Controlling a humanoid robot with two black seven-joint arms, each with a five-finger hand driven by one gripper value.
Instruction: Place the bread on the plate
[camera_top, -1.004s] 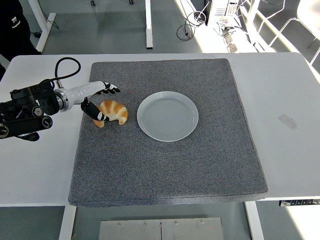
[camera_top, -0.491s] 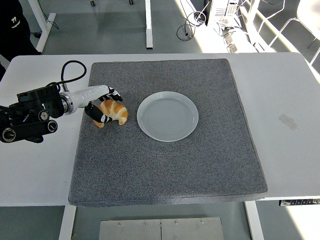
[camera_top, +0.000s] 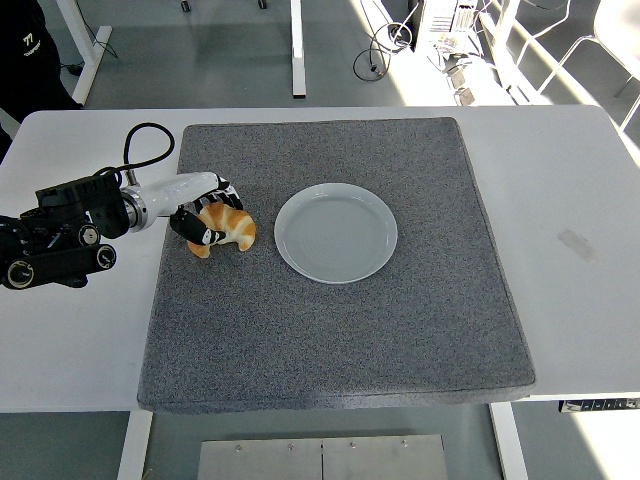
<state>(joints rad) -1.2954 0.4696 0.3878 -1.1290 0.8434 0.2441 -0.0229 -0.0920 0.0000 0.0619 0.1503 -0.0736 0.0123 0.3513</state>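
Observation:
A golden croissant-shaped bread (camera_top: 229, 229) lies on the grey mat (camera_top: 330, 320), just left of an empty white plate (camera_top: 336, 232). My left hand (camera_top: 201, 210) reaches in from the left edge and wraps the bread's left end, with the fingers over its top and the thumb over its near side. The bread still rests on the mat. The right arm does not show.
The mat covers most of the white table (camera_top: 570, 190). A black cable (camera_top: 145, 140) loops above my left forearm. A person in dark clothing (camera_top: 30, 50) stands at the top left corner. A small piece of tape (camera_top: 576, 243) lies at the table's right.
My left hand slid right onto the bread and its fingers curled down around the left end. The bread and plate stayed in place.

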